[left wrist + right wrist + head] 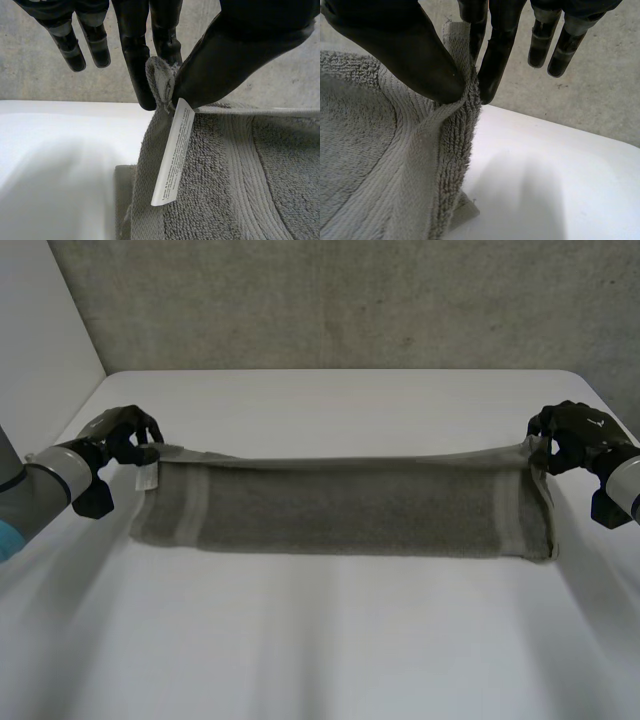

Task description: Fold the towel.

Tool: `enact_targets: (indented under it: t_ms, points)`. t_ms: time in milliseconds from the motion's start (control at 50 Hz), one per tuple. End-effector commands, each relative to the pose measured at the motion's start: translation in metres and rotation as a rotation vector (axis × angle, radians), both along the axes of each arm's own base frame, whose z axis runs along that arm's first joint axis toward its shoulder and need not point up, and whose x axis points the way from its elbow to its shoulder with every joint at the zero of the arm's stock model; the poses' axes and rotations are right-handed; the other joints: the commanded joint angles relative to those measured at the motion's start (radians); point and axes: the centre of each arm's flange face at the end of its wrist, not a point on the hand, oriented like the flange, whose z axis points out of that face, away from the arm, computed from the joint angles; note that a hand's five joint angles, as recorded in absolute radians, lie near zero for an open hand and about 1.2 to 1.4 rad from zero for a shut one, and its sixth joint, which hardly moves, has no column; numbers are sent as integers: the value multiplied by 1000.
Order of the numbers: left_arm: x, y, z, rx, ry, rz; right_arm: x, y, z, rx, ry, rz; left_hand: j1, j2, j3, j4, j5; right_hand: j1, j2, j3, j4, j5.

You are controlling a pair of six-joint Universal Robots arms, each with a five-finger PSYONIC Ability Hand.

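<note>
While each hand pinches one far corner of the towel (350, 508), the grey cloth runs taut left to right across the middle of the white table (330, 660). Its held edge is raised a little, and the rest slopes down to lie flat on the near side.

The left hand (120, 438) is closed on the far-left corner. In its wrist view the thumb presses the bunched corner against the fingers (137, 65), w/ a white care label (174, 150) hanging just below the pinch. The right hand (572, 436) does the same at the far-right corner, thumb and fingers (492, 60) clamping the hem between them. The other fingers on both hands stand straight and touch nothing.

Both wrist views show a bit of a lower layer flat on the table beneath the held layer, near each corner. So the towel looks already doubled lengthwise, and the step in hand is prob. laying the top edge down to finish that fold — though which way the layer was carried can't be read from here.

Next move, as a judgement: bring both hands down together at an even height and keep the tension equal so the edge doesn't sag mid-span. Then line up the held corners w/ the lower layer's corners and only then let go. The hanging label could get trapped under the fold — minor.
</note>
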Motion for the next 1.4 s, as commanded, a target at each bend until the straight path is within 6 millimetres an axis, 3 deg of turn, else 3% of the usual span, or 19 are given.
enact_targets:
  t_ms: [20,420,440,460,480,500,520,540,560,600,720,760,920,1100,1220,1300,1320,1360,1400]
  points:
    - [-5,-1,-8,11,-3,-5,7,-9,-7,-29,2,20,309,97,-49,-54,50,93,120,-47,-76,75]
    - [-11,-14,-26,-20,-15,23,17,-39,-39,-56,6,45,309,97,-49,-54,50,93,120,-47,-76,75]
    - [-11,-15,-26,-25,-15,23,17,-39,-39,-56,6,45,182,-31,-49,-54,-78,93,120,-47,-76,75]
    - [-11,-15,-26,-25,-15,23,17,-40,-40,-58,8,45,180,-32,-49,-54,-79,-156,-129,-47,-76,-174]
    - [-11,-15,-26,-25,-16,26,17,-41,-41,-59,14,45,-81,-294,-49,-54,-341,-684,-657,-47,-76,-702]
    - [-11,-15,-26,-25,-16,26,17,-41,-41,-59,14,45,-84,-296,-49,-54,-343,-689,-662,-47,-76,-707]
    - [-10,-15,-25,-26,-16,29,17,-42,-42,-60,21,44,-287,-500,-49,-54,-547,-1114,-1087,-47,-76,-1132]
    - [-9,-16,-24,-28,-16,30,17,-42,-42,-60,21,44,-475,-688,-49,-54,-735,-1118,-1091,-47,-76,-1136]
    - [-9,-16,-24,-28,-16,30,16,-43,-42,-63,28,38,-477,-690,-49,-54,-737,-1128,-1101,-47,-76,-1146]
    - [-9,-15,-22,-29,-16,30,16,-43,-42,-65,33,31,-834,-1046,-49,-54,-1093,-1128,-1101,-47,-76,-1146]
    - [-10,-15,-15,-46,-13,29,13,-47,-27,-105,43,-3,-879,-1092,-49,-54,-1139,-1128,-1101,-47,-76,-1146]
    - [-9,-15,-2,-76,-12,31,13,-47,-21,-120,43,-5,-882,-1095,-49,-54,-1142,-1128,-1101,-47,-76,-1146]
    - [-6,-13,19,-121,-11,37,7,-45,4,-178,51,-17,-882,-1095,-49,-54,-1142,-1128,-1101,-47,-76,-1146]
    - [-3,-1,36,-144,-16,35,4,-19,39,-250,129,1,-868,-1080,-49,-54,-1127,-1128,-1101,-47,-76,-1146]
    - [-6,31,43,-142,-71,5,10,21,53,-261,198,77,-859,-1072,-49,-54,-1118,-1128,-1101,-47,-76,-1146]
    - [-10,61,44,-162,-145,-24,15,53,42,-206,281,141,-859,-1072,-49,-54,-1118,-1127,-1100,-47,-76,-1145]
    - [-10,61,44,-163,-146,-24,15,53,42,-206,281,141,-859,-1072,-49,-54,-1118,-1127,-1100,-47,-76,-1145]
    - [-15,80,42,-192,-177,-46,15,60,35,-185,322,154,-859,-1072,-49,-54,-1118,-1112,-1085,-47,-76,-1130]
    - [-20,88,43,-213,-184,-62,12,72,18,-135,400,172,-859,-1072,-49,-54,-1118,-1042,-1015,-47,-76,-1060]
